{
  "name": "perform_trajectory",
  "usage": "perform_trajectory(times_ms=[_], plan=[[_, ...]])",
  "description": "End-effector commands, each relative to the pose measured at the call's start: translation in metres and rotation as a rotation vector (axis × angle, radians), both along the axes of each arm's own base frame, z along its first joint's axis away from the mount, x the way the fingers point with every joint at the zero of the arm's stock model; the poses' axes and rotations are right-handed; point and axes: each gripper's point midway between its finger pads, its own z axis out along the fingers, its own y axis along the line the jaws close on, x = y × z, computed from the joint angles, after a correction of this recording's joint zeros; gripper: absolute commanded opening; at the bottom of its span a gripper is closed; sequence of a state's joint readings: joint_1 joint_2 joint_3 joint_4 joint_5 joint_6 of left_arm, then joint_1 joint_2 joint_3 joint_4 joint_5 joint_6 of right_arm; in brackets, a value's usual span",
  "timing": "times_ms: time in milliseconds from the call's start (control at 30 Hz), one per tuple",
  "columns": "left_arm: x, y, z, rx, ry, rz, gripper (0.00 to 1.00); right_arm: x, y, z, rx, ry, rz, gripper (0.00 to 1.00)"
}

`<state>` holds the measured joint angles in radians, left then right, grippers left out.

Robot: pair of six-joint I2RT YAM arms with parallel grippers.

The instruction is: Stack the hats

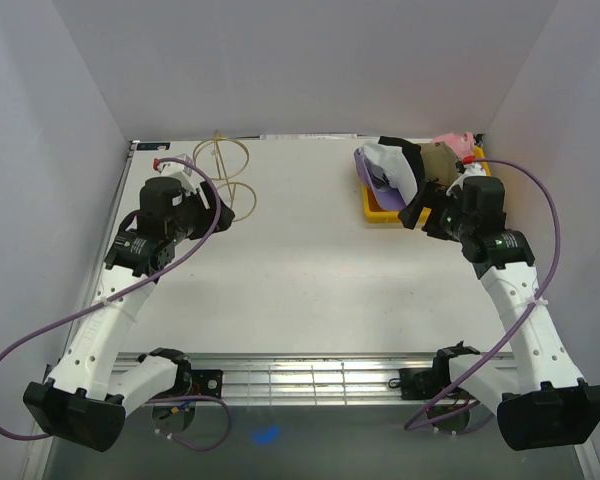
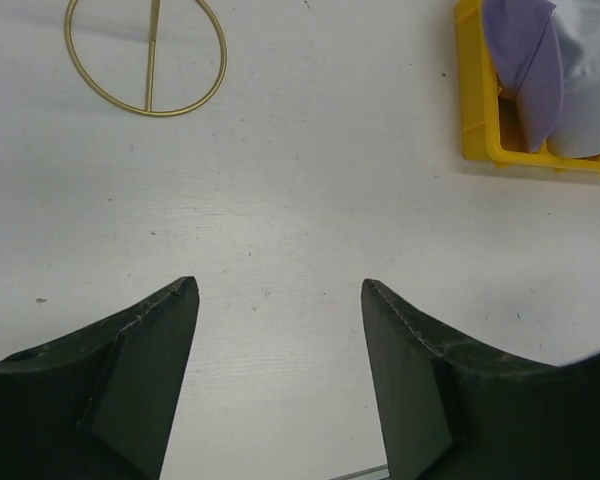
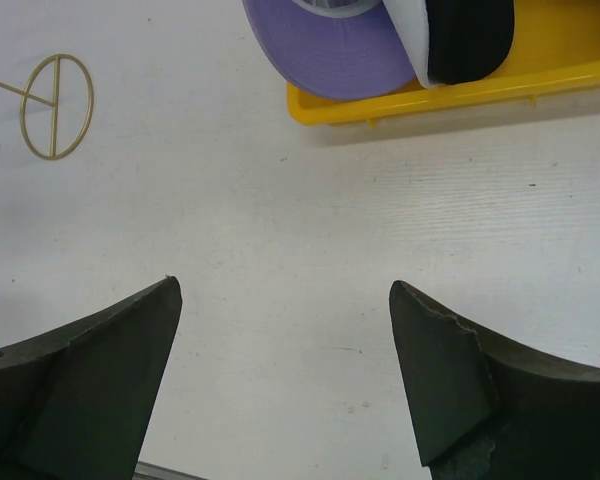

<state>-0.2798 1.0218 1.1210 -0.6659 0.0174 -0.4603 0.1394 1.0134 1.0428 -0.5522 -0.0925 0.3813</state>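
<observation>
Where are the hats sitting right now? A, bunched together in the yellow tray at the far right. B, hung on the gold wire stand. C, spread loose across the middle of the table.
A: the hats are all piled in the yellow tray at the far right of the table, while the gold wire stand at the far left carries nothing.

Overhead wide, wrist views low — sharing tray (image 2: 472, 100)
</observation>
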Motion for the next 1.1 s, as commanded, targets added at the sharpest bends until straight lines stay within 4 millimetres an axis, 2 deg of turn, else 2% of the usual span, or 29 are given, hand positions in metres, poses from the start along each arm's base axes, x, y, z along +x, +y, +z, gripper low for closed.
perform_trajectory(times_ms=[0,433,467,533,600,633,667,700,733,767,833,967,1067], plan=[[-0.005,-0.004,0.003,-0.016,-0.011,-0.025,0.77,0.0,-0.003,0.022,-0.008,-0.081,-0.003,0.89],[-0.009,-0.003,-0.001,-0.013,-0.007,-0.029,0.77,0.004,-0.004,0.021,-0.035,-0.08,0.012,0.9],[-0.01,-0.003,-0.004,-0.013,-0.002,-0.029,0.77,0.008,-0.005,0.018,-0.046,-0.067,0.009,0.9],[-0.01,-0.004,-0.009,-0.016,0.01,-0.032,0.77,0.015,-0.005,0.026,-0.064,-0.078,0.015,0.93],[-0.011,-0.005,-0.013,-0.018,0.02,-0.037,0.77,0.028,-0.005,0.021,-0.091,-0.041,0.028,0.98],[-0.012,-0.006,-0.014,-0.024,0.022,-0.042,0.77,0.036,-0.004,0.035,-0.093,-0.062,0.031,1.0],[-0.013,-0.007,-0.016,-0.026,0.026,-0.044,0.77,0.043,-0.004,0.024,-0.111,-0.006,0.039,1.0],[-0.013,-0.007,-0.017,-0.025,0.029,-0.046,0.77,0.048,-0.003,0.024,-0.117,0.008,0.045,0.92],[-0.014,-0.007,-0.017,-0.027,0.026,-0.048,0.77,0.056,-0.001,0.039,-0.117,-0.016,0.053,0.89],[-0.015,-0.007,-0.017,-0.027,0.026,-0.052,0.77,0.063,0.004,0.031,-0.113,0.011,0.081,0.84],[-0.017,-0.007,-0.018,-0.025,0.027,-0.055,0.77,0.07,0.012,0.035,-0.097,0.004,0.114,0.81],[-0.019,-0.006,-0.017,-0.024,0.022,-0.054,0.77,0.084,0.023,0.02,-0.124,0.043,0.153,0.7],[-0.022,-0.006,-0.018,-0.029,0.024,-0.057,0.77,0.09,0.025,0.02,-0.164,0.045,0.166,0.68]])
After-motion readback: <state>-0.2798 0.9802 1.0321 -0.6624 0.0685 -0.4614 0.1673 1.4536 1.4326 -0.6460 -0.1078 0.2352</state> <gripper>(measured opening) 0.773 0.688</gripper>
